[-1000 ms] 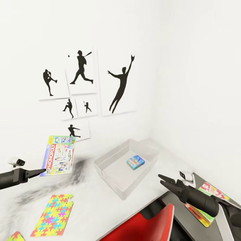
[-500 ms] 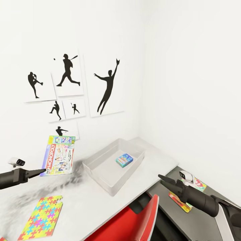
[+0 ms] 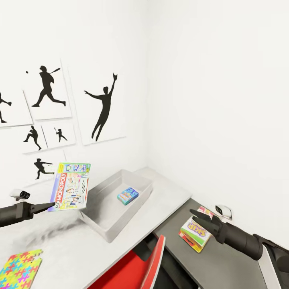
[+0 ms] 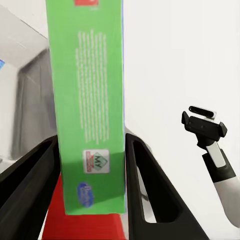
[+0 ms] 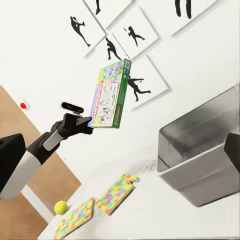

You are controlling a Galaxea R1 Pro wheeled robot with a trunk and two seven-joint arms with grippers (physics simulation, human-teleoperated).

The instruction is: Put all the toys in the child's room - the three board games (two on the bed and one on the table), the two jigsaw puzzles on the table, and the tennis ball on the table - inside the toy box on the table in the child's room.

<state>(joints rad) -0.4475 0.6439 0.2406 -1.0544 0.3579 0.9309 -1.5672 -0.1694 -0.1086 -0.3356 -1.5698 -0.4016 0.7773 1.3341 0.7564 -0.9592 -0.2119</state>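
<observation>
The left gripper (image 3: 51,206) pinches the lower edge of an upright Monopoly box (image 3: 70,186), held in the air left of the toy box (image 3: 105,230); its front is multicoloured, its narrow side green. The grey tray sits on the table (image 3: 100,253) with a small blue game (image 3: 128,195) inside. The right gripper (image 3: 195,214) hangs spread and empty over the lower dark section, just beside the white-yellow Skip-Bo box (image 3: 194,233). A puzzle (image 3: 18,268) lies near left; the tennis ball (image 5: 61,207) rests beyond two puzzles
</observation>
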